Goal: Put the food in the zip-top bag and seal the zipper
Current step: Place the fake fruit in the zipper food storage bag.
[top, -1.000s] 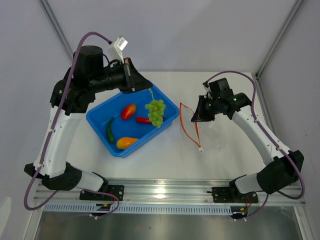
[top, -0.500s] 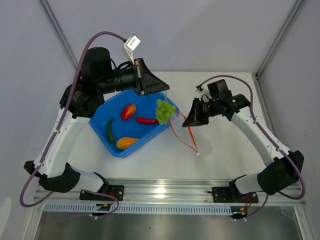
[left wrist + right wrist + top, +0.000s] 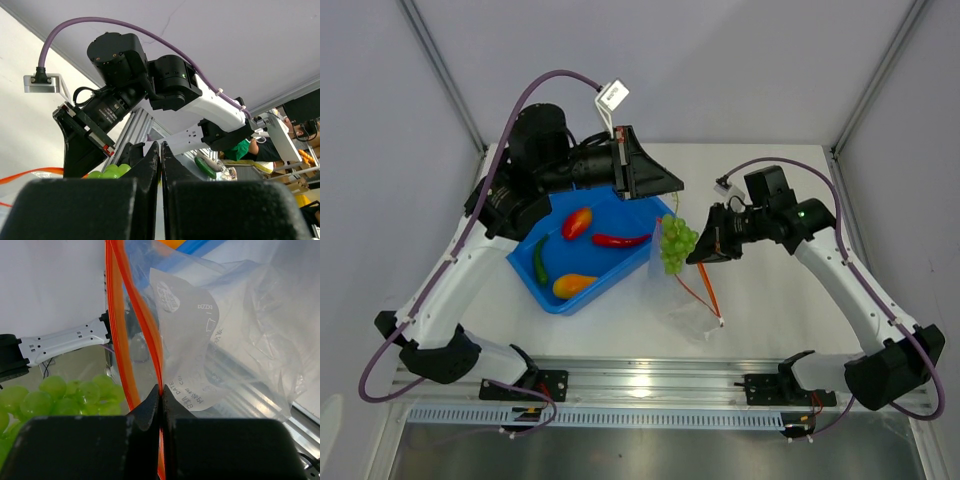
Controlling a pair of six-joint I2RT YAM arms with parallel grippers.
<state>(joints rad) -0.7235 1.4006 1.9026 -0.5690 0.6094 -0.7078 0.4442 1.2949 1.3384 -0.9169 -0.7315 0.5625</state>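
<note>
The left claw (image 3: 160, 149) is pinched tight on the stem of a green grape bunch (image 3: 677, 243). The bunch hangs beneath it at the mouth of the zip-top bag (image 3: 682, 300), just right of the blue tray (image 3: 523, 268). The right claw (image 3: 160, 392), fingers closed together, grips the red-orange zipper (image 3: 708, 290) and holds the bag's mouth up above the bench (image 3: 790, 330). In the tray lie a red chili (image 3: 620, 240), a red-orange fruit (image 3: 577, 222), a green pepper (image 3: 539, 260) and a yellow-orange piece (image 3: 573, 285).

Left claw (image 3: 675, 188), right claw (image 3: 693, 257) — seemingly clamped
</note>
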